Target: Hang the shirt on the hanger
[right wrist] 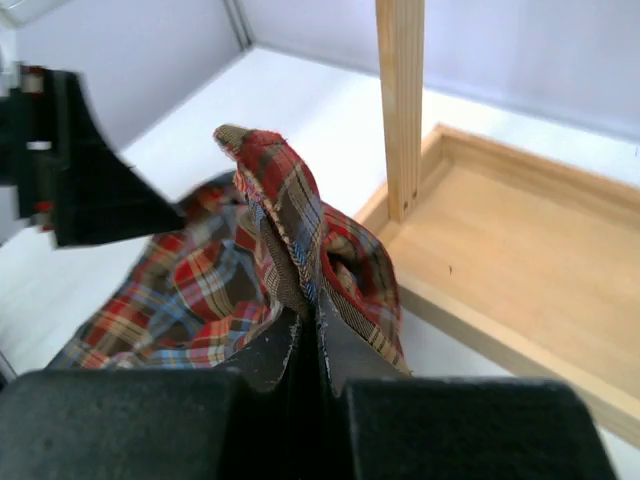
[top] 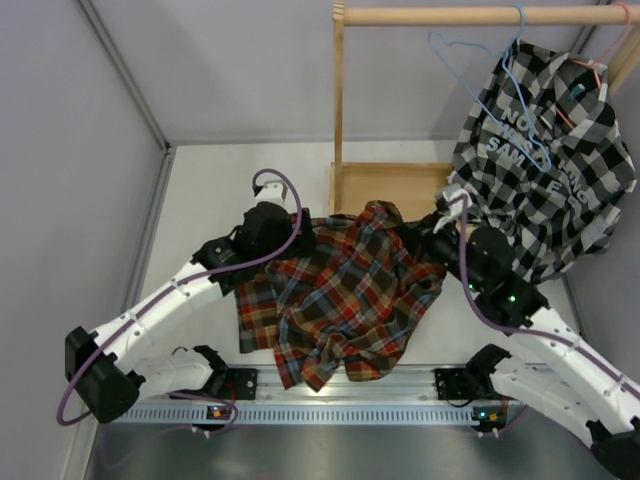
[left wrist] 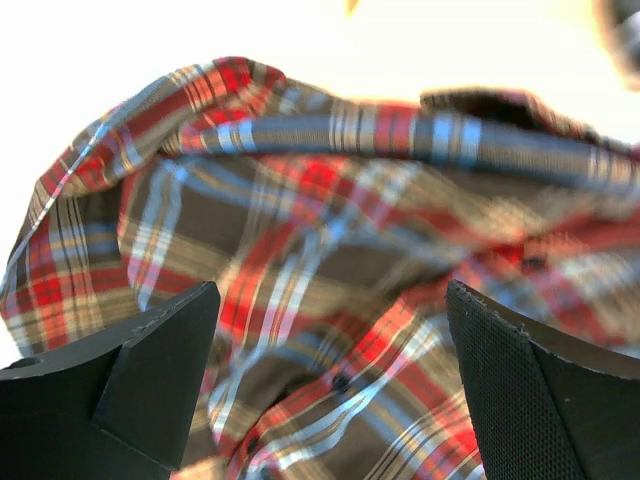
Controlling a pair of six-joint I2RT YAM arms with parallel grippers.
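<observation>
The red, orange, brown and blue plaid shirt (top: 345, 300) lies crumpled on the white table between my arms. My right gripper (top: 428, 226) is shut on a fold of the shirt's far edge (right wrist: 285, 215) and holds that fold raised; its jaws (right wrist: 312, 340) pinch the cloth. My left gripper (top: 303, 236) is open at the shirt's far left edge, its fingers (left wrist: 165, 355) spread wide just above the plaid cloth (left wrist: 340, 250), holding nothing. The light-blue wire hanger (top: 497, 88) hangs from the wooden rod at the back right, partly in front of the checked shirt.
A wooden rack stands at the back: rod (top: 440, 15), post (top: 338, 110) and base tray (top: 395, 185), the tray also in the right wrist view (right wrist: 520, 250). A black-and-white checked shirt (top: 545, 170) hangs on a pink-red hanger (top: 598, 62). Grey walls enclose the table.
</observation>
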